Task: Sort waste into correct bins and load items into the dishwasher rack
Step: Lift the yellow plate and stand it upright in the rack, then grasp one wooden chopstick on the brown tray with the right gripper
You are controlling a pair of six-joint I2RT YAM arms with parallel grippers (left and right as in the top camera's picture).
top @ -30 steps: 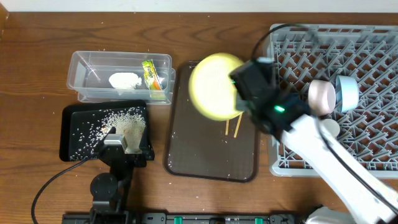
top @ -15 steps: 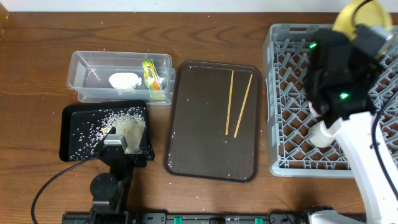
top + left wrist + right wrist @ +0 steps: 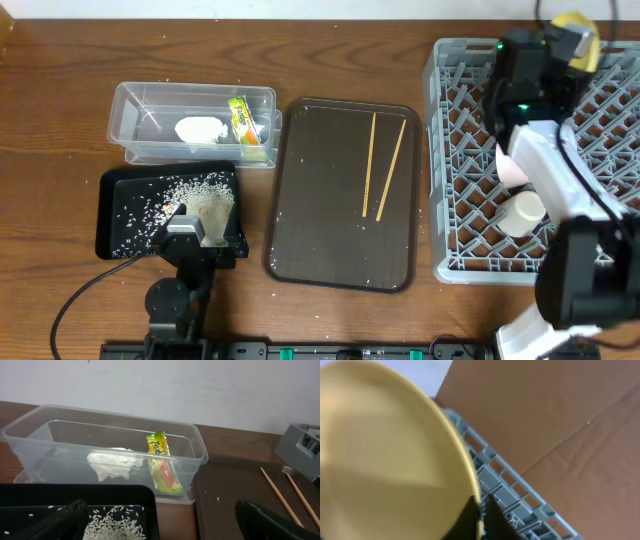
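Note:
My right gripper [image 3: 572,38] is shut on the rim of the round yellow plate [image 3: 385,455] and holds it on edge over the far side of the grey dishwasher rack [image 3: 470,150]; in the overhead view only a sliver of the plate [image 3: 578,22] shows. A white-pink bowl [image 3: 512,170] lies in the rack. Two chopsticks [image 3: 381,165] lie on the brown serving tray [image 3: 310,220]. The clear tub [image 3: 195,122] holds the tissue wad [image 3: 200,129] and the green-yellow wrapper [image 3: 243,122]. Rice [image 3: 195,195] lies in the black tray [image 3: 125,215]. My left gripper [image 3: 160,522] is open over the black tray.
A pale cup [image 3: 522,212] lies in the rack near its front. The rack's corner [image 3: 302,445] and the chopsticks [image 3: 280,495] show at the right of the left wrist view. Stray rice grains dot the serving tray.
My right arm carried the yellow plate from above the serving tray rightward to the rack's far side, uncovering the two chopsticks. The left arm has not moved.

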